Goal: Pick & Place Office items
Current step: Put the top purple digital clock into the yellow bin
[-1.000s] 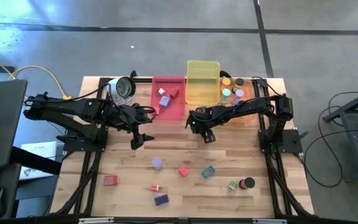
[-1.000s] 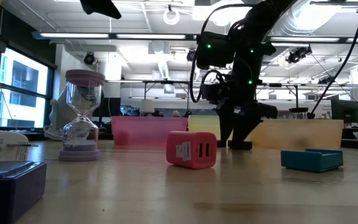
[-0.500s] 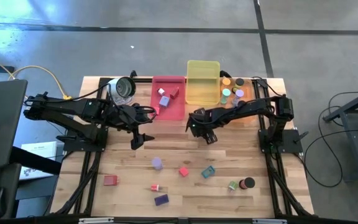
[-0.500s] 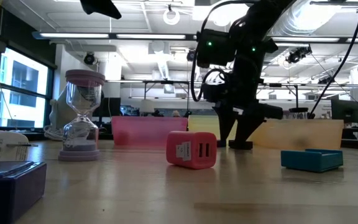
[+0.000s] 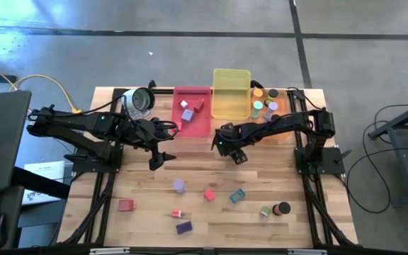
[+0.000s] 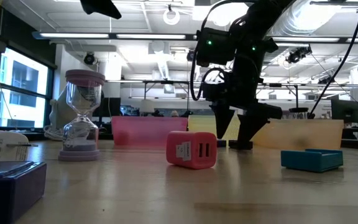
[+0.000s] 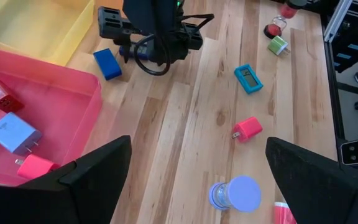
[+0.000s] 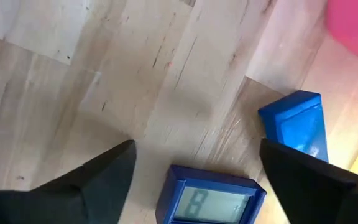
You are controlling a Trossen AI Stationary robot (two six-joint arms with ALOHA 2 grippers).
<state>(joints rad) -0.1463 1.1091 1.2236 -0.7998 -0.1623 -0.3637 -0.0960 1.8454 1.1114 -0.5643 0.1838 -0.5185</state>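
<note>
The right hand [image 5: 225, 146] hangs low over the bench [image 5: 147, 198], just in front of the pink tray [image 5: 192, 113] and the yellow tray [image 5: 231, 103]. Its fingers are spread and hold nothing. Between them, in its wrist view, lies a small blue digital timer [image 8: 211, 203] with its display facing up; a plain blue block [image 8: 296, 126] rests close beside it. From the left wrist view only the blue block [image 7: 107, 63] is clear, beside that hand.

The timer looks like a light, rigid plastic shell — smooth-sided, so likely a little slippery. My judgement is that it is best pinched across its two short flat sides, low on the body and off the display. The neighbouring block sits near enough that a finger may nudge it on the way down.

The left hand [image 5: 158, 145] waits wide open and empty near the pink tray's front corner. That tray already holds a white charger [image 7: 14, 135] and some red and pink pieces.

Loose on the front of the bench lie more items — a red charger [image 6: 191, 149], a teal timer [image 7: 248, 78], a lavender hourglass [image 6: 81, 115] and a purple block [image 5: 183, 227].
</note>
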